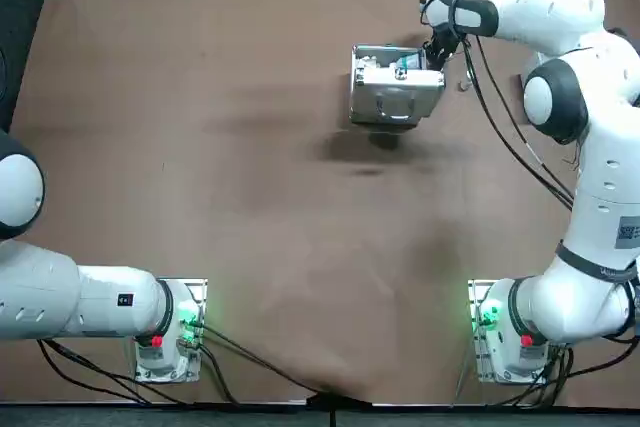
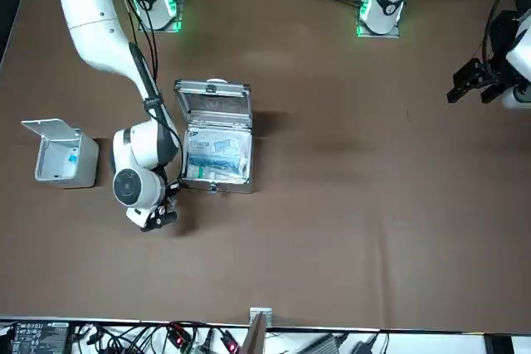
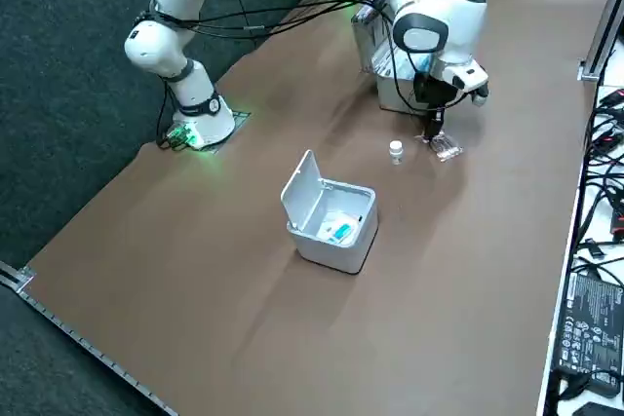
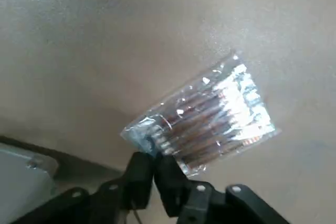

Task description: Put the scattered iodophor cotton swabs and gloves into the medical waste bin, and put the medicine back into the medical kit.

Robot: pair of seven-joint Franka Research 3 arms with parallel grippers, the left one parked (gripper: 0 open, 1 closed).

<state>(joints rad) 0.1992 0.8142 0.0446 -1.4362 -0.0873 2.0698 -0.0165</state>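
- The right gripper (image 4: 152, 161) is held low over the far right part of the table (image 1: 200, 197), just to the right of the medical kit (image 2: 217, 151).
- Its fingers are drawn narrow and are pinched on one corner of the swab packet (image 4: 210, 114), a clear sachet in which brownish swabs are packed side by side.
- The rest of the packet is spread out close over the brown tabletop. Whether it is lifted or lying flat cannot be told.
- The medical kit is stood open with its lid raised on the near side, and blue and white packs are seen inside.
- The medicine bottle (image 3: 395, 151), small and white-capped, is stood upright on the table near the packet, roughly between the kit and the medical waste bin (image 3: 327, 245).
- The medical waste bin is placed further right, well apart from the kit, with its lid tipped up. A blue and white item is seen lying within.
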